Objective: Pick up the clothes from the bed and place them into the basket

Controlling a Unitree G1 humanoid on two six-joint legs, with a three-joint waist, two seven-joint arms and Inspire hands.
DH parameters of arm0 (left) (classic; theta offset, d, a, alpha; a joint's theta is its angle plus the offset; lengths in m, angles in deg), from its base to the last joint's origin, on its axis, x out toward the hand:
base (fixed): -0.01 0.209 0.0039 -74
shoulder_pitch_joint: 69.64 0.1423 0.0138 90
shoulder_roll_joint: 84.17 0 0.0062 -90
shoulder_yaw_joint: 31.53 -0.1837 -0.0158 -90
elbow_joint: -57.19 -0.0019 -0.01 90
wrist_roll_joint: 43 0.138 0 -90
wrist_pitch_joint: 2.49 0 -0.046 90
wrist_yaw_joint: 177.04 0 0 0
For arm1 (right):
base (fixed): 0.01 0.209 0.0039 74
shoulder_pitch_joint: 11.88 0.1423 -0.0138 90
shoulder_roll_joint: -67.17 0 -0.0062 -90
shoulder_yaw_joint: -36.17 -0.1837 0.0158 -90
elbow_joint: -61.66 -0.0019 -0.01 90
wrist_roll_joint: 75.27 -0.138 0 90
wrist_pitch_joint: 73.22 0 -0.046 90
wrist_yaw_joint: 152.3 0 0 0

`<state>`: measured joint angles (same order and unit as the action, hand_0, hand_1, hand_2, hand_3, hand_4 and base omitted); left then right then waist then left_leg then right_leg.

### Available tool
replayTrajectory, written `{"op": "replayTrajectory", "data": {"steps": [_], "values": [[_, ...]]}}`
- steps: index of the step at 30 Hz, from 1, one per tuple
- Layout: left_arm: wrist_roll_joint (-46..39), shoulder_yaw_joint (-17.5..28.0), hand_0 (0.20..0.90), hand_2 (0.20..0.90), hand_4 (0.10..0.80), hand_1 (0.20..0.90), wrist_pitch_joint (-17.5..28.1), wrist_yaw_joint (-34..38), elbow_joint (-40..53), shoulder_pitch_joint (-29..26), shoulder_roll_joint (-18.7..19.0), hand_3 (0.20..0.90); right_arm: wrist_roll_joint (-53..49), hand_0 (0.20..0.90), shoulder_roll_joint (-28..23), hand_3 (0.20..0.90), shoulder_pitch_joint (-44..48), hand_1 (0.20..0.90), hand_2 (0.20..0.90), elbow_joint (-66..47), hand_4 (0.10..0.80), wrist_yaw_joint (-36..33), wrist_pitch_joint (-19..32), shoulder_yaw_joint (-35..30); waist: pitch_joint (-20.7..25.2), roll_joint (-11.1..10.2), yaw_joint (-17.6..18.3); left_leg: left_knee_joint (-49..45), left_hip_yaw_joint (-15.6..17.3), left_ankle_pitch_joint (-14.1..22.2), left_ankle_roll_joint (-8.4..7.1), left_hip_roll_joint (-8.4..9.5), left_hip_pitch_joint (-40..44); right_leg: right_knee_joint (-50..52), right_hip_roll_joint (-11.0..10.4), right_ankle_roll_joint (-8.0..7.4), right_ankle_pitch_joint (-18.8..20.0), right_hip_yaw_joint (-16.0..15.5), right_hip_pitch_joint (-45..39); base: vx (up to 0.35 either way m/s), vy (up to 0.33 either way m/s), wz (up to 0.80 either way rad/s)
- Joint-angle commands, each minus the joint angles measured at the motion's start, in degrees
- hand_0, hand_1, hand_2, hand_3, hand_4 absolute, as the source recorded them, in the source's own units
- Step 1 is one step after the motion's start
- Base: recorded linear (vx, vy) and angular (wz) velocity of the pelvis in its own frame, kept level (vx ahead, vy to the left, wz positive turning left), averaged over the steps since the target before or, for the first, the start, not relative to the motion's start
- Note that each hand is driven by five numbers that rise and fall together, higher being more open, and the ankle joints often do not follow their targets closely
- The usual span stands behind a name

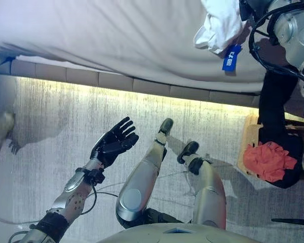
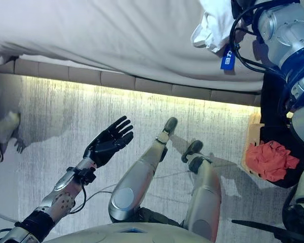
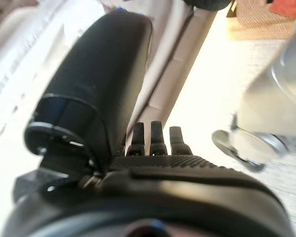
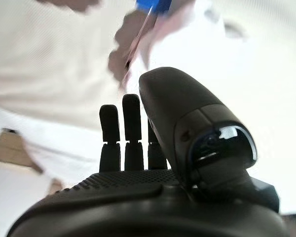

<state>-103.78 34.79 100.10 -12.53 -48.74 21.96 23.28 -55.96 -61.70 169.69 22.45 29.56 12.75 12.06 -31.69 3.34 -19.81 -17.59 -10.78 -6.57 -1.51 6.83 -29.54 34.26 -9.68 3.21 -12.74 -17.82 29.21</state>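
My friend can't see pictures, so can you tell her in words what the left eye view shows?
A white garment with a blue tag lies on the bed, beside the robot's right arm. The left robot hand hangs open and empty above the grey floor. An orange-red cloth already sits in the basket at the right.

- Bed sheet point(image 1: 116, 35): I read it as matt grey cloth, smooth with soft folds.
- White garment point(image 1: 218, 25): soft crumpled cloth, with a glossy blue tag point(image 1: 232, 57).
- Red garment point(image 1: 267, 159): matt, rumpled cloth.
- Basket point(image 1: 248, 139): I see pale wood-like sides, matt.
- Floor point(image 1: 66, 116): grey, streaked, faintly glossy.
- Left hand point(image 1: 113, 142): matt black plastic; I note a ribbed palm texture in the wrist view.
- Right hand point(image 4: 138, 143): smooth dark plastic.
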Motion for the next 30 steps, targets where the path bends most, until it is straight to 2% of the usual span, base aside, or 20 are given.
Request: {"op": "replayTrajectory", "data": {"steps": [1,7,15,16,17,22,30], "values": [[0.33,2.7,0.9,0.9,0.8,0.9,2.31,-1.21,-1.21,1.14,-1.06,0.9,-3.58,0.3,-4.94,0.2,3.73,0.3,0.3,0.56,0.1,-3.64,-0.38,-0.8,1.9,-1.49,0.66,-1.37,0.5,7.99,2.79,0.7,6.41,-4.87,2.71,-2.13,2.78,-2.46,-8.88,0.052,-0.006,-0.12],[2.41,2.48,0.9,0.9,0.8,0.9,2.2,-0.2,-4.02,1.15,-3.27,0.9,-5.9,0.3,-7.54,0.2,-0.22,0.3,0.3,0.03,0.1,-2.98,1.41,-5.72,5.47,-3.06,2.25,1.67,0.24,8.8,2.55,0.33,12.83,-11.28,3.81,-2.52,3.93,-1.37,-16.02,0.088,-0.007,-0.18],[2.87,2.44,0.9,0.9,0.8,0.9,2.62,0.11,-5.78,0.91,-4.59,0.9,-7.73,0.3,-9.92,0.2,-2.89,0.3,0.3,-1.47,0.1,-3.98,3.16,-9.56,7.04,-3.78,3.53,2.97,0.81,9.22,2.31,0.1,15.39,-14.16,4.84,-2.32,4.34,-0.88,-19.08,0.023,0.001,-0.12],[3.26,2.3,0.9,0.9,0.8,0.9,2.61,0.05,-6.06,0.81,-5.02,0.9,-7.64,0.54,-10.05,0.48,-3.66,0.54,0.54,-1.98,0.38,-4.57,3.83,-10.82,7.0,-3.73,3.51,2.69,0.76,9.29,2.26,0.14,15.32,-13.76,4.79,-2.11,4.12,-1.05,-19.1,0.014,0.005,-0.09],[3.35,2.2,0.9,0.9,0.8,0.9,2.62,-0.17,-6.34,0.53,-5.26,0.9,-7.38,0.9,-9.93,0.9,-3.75,0.9,0.9,-2.2,0.8,-5.06,3.97,-11.3,6.86,-3.58,3.49,2.46,0.73,9.24,2.22,0.19,15.01,-13.49,4.77,-1.97,4.01,-1.14,-18.87,0.0,0.007,-0.05],[3.48,1.37,0.9,0.9,0.8,0.9,2.72,-0.15,-6.63,-0.42,-5.98,0.9,-5.94,0.9,-9.19,0.9,-3.9,0.9,0.9,-4.0,0.8,-7.27,3.9,-12.6,5.13,-2.58,3.09,1.36,-0.04,8.57,2.16,0.74,12.77,-11.8,4.57,-1.51,3.78,-1.45,-16.78,-0.01,0.001,0.0],[2.27,1.23,0.9,0.9,0.8,0.9,3.64,-1.3,-6.35,-0.1,-5.34,0.9,-5.14,0.9,-6.23,0.9,0.83,0.9,0.9,-4.23,0.8,-8.48,2.96,-7.98,1.93,-0.69,1.32,2.07,-1.1,6.35,2.44,1.55,8.57,-9.4,4.18,-1.14,3.74,-2.79,-11.59,-0.037,0.01,0.1]]}}
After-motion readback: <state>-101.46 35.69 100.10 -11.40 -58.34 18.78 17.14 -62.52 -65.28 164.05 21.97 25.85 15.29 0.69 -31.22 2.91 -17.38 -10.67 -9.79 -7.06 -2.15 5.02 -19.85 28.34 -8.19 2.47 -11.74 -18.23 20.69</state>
